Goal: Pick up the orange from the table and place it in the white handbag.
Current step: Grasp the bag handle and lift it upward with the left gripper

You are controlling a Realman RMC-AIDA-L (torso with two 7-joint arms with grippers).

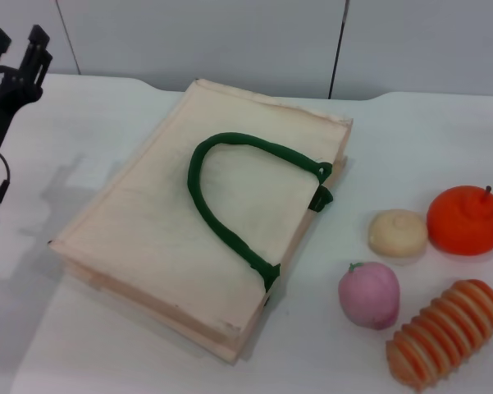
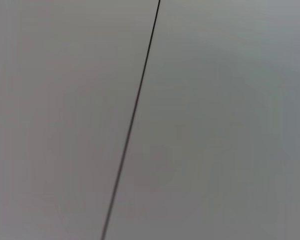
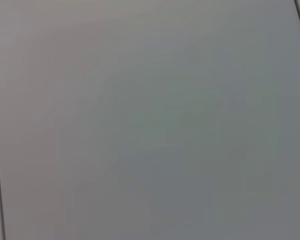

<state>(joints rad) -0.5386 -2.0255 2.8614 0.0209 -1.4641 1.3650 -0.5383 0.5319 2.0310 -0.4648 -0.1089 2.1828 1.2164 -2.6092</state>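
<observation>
The orange (image 1: pixel 466 220), round and bright orange-red with a small dark stem, sits on the white table at the far right. The white handbag (image 1: pixel 172 222), a flat cream tote with a dark green loop handle (image 1: pixel 230 197), lies flat in the middle of the table. My left gripper (image 1: pixel 18 48) is raised at the far left edge of the head view, well away from the bag and the orange, with its fingers apart. My right gripper is out of view. Both wrist views show only a plain grey wall with a thin dark seam.
Next to the orange lie a pale cream ball (image 1: pixel 398 232), a pink peach-like ball (image 1: pixel 368 295) and a ribbed orange-striped elongated toy (image 1: pixel 445 332). The table (image 1: pixel 57 328) ends at a grey panelled wall (image 1: pixel 230 41) behind.
</observation>
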